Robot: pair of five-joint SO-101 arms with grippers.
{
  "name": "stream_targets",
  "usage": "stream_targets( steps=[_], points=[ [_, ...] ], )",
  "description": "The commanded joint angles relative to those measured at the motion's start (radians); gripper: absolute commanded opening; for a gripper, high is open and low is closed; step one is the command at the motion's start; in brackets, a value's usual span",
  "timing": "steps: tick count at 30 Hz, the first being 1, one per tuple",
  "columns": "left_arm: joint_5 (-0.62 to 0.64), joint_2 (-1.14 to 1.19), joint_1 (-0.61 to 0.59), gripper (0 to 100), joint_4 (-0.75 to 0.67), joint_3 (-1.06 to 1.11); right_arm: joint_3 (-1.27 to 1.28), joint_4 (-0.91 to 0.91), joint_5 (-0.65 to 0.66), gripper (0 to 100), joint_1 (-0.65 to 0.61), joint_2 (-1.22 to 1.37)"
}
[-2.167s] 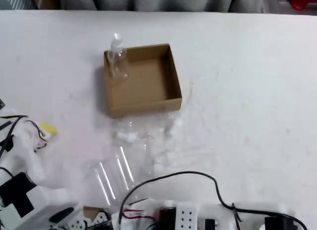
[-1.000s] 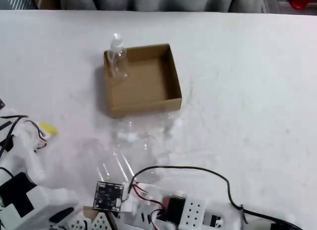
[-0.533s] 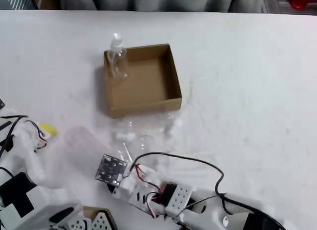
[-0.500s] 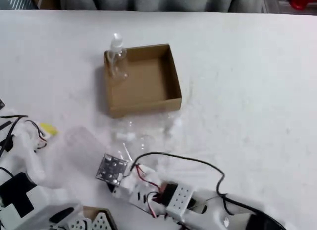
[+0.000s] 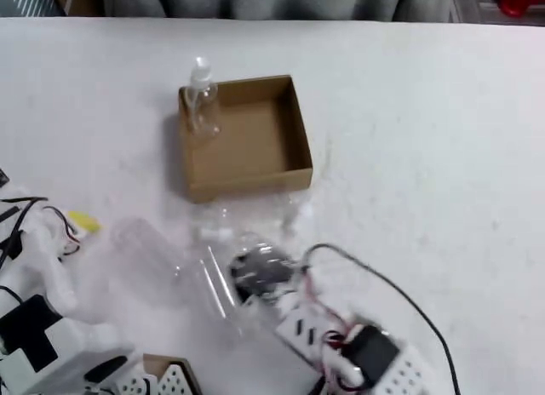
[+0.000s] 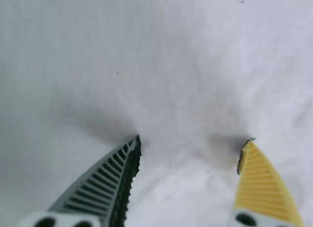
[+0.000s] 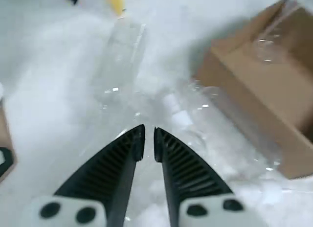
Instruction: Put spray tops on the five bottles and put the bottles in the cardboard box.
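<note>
right black gripper (image 7: pixel 149 131) swings in from the table's (image 5: pixel 426 114) near edge over clear plastic bottles (image 7: pixel 122 51), jaws nearly together, empty; left gripper (image 6: pixel 188 144) gapes. one spray-topped bottle (image 5: pixel 203 99) stands in the brown cardboard box's (image 5: pixel 255 148) far-left corner.

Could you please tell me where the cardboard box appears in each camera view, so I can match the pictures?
High view: cardboard box above the centre, slightly left.
Left wrist view: white table beyond the left tool.
Right wrist view: box beyond the right tool, behind clear bottles lying down.
Shared landmark: the left tool's yellow finger.
</note>
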Motion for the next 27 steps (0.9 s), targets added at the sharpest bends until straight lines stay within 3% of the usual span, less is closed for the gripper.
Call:
stream_targets(
  steps=[1,8,16,23,27],
  points=[
    [-0.002,-0.01,0.015,31,0.018,-0.054,-0.011,0.041,0.046,1.5,0.2,-0.087],
    [-0.17,-0.122,0.021,31,0.018,-0.078,-0.005,0.016,0.147,1.5,0.556,-0.001],
    [-0.408,-0.38,0.108,31,0.038,-0.071,0.11,0.044,0.158,1.5,0.993,-0.002],
    [-0.698,-0.53,0.275,31,0.173,-0.078,0.21,-0.005,0.226,1.5,1.053,-0.002],
    [-0.991,-0.539,0.367,31,0.298,-0.077,0.219,0.012,0.253,1.5,1.052,-0.002]
  ],
)
